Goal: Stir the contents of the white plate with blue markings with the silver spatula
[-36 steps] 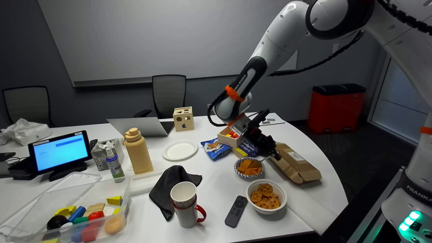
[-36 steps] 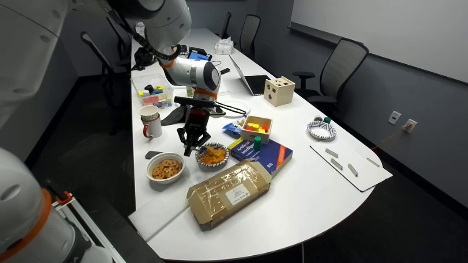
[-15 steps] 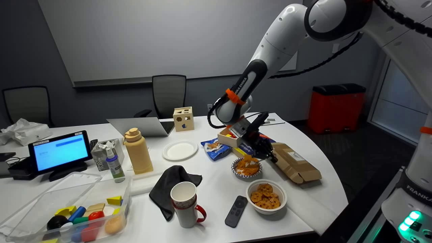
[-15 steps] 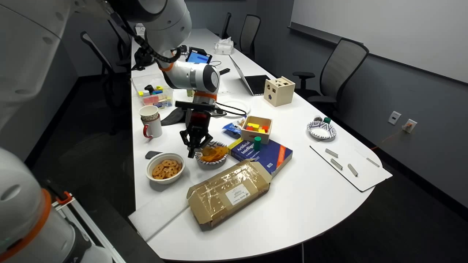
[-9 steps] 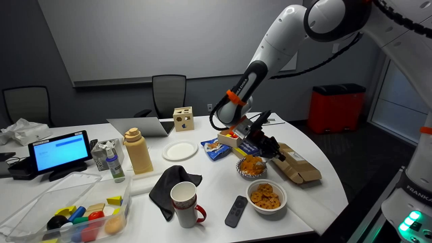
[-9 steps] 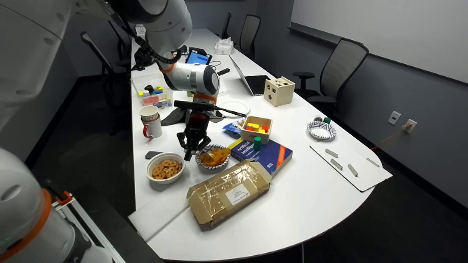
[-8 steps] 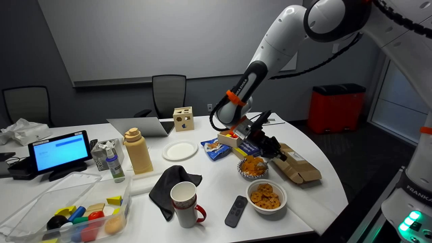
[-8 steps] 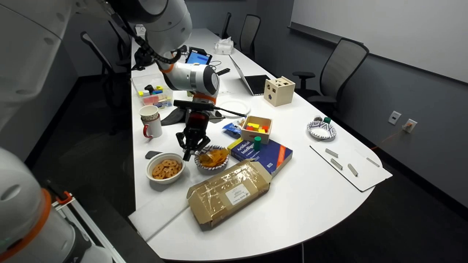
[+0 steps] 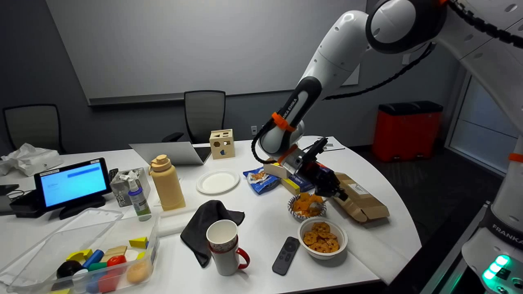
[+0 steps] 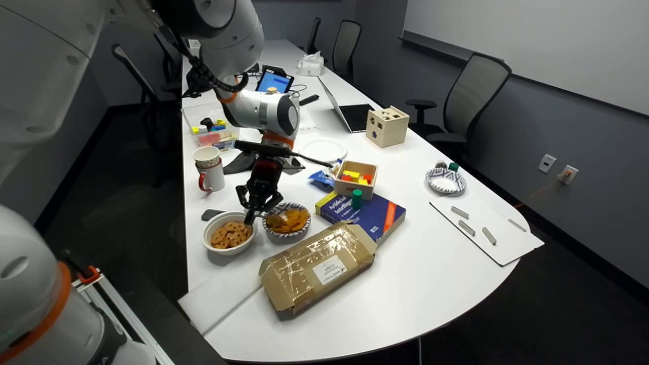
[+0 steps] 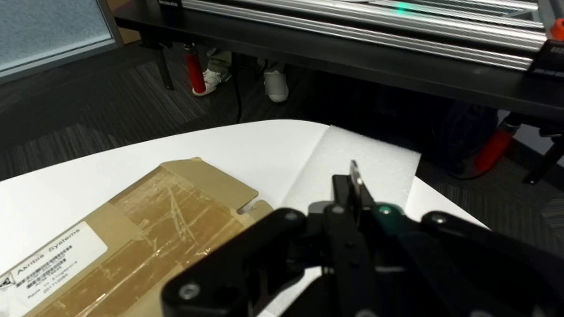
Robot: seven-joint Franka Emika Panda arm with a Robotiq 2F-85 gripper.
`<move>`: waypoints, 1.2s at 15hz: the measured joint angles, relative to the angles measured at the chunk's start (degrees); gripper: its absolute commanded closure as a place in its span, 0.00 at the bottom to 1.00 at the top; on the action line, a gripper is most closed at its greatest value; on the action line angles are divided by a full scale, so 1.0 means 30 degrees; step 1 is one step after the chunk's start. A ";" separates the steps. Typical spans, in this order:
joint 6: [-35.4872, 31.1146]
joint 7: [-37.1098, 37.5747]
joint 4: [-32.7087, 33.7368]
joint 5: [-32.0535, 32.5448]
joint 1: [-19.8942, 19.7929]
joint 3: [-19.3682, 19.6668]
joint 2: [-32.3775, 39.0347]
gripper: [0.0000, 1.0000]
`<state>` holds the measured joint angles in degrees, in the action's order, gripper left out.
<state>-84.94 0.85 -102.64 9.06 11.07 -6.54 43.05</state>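
"Where's the silver spatula, then?"

"Blade down among the orange crisps, in the blue-marked bowl, its handle slanting up over the rim to my claw. The task says plate, but I take this dish as meant: it has contents to stir."

"And how are you holding it?"

"Pinched narrow on the handle. In the wrist view a silver end pokes up past my fingertips, so I'd say I grip the tail, leaving most of the length for reaching in. The blade is out of sight there."

"Why hang off to one side?"

"To spare the food the rest of me, I'd judge. In an exterior view my fingertips stand left of the blue-marked bowl, and from there the blade can sweep across the crisps. The catch is the biscuit bowl, just beside it on the left: I hang near its edge, and whether I touch it I can't tell."

"What hems in the other sides?"

"In an exterior view the cardboard box lies near and a little right, the book farther right with a green peg standing on it. The blue-marked bowl looks light, so it may slide if I push; short, gentle strokes seem wise. I'd call this the stirring itself; how well mixed, I can't say."
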 measured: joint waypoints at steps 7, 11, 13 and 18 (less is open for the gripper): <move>-0.2707 0.0567 0.0001 0.0497 0.0202 0.0010 -0.0028 0.99; -0.2275 0.1488 0.0003 0.2017 0.0870 0.0491 -0.0085 0.99; -0.1567 0.1742 0.0002 0.2657 0.1170 0.0660 -0.0083 0.99; 0.0113 0.1591 0.0006 0.2832 0.1317 0.0616 0.0027 0.99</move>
<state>-84.60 5.62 -102.62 17.56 15.02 -4.69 43.13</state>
